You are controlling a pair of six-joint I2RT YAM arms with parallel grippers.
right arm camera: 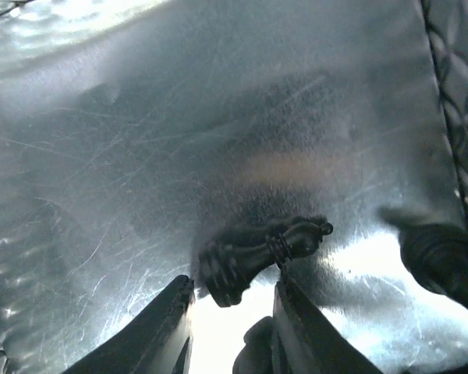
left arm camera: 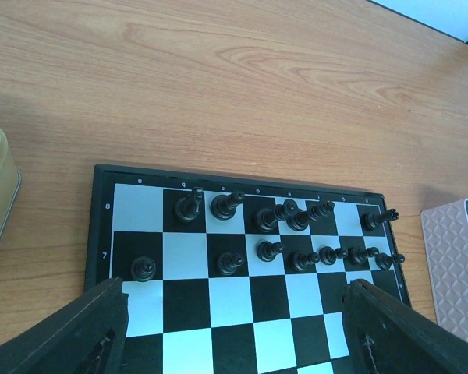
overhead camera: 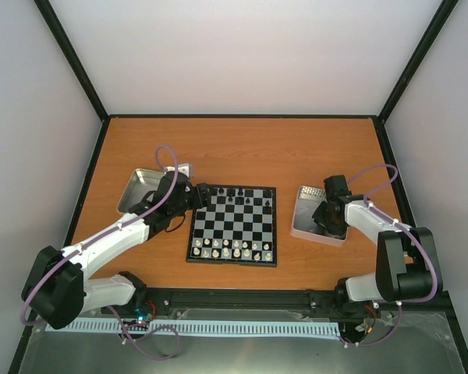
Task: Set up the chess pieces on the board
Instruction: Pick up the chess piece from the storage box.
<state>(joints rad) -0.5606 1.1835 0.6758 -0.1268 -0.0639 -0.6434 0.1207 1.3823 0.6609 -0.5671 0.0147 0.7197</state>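
Note:
The board point(overhead camera: 234, 226) lies mid-table. Black chess pieces point(overhead camera: 238, 195) fill much of its two far rows and whitish ones point(overhead camera: 232, 249) its near rows. My left gripper point(overhead camera: 199, 193) hovers over the board's far left part. In the left wrist view it point(left arm camera: 235, 292) is open wide, with only bare squares point(left arm camera: 242, 312) between its jaws and the black men point(left arm camera: 296, 234) beyond. My right gripper point(overhead camera: 325, 218) reaches down into the right tray point(overhead camera: 300, 226). A black piece point(right arm camera: 253, 257) lies on its side there at the tips of the right gripper point(right arm camera: 234, 287); the right finger touches it, the left stands off.
A second metal tray point(overhead camera: 136, 187) sits left of the board, by the left arm. Another dark piece point(right arm camera: 441, 257) lies blurred on the right tray's floor. Black frame rails border the orange table point(overhead camera: 242, 148).

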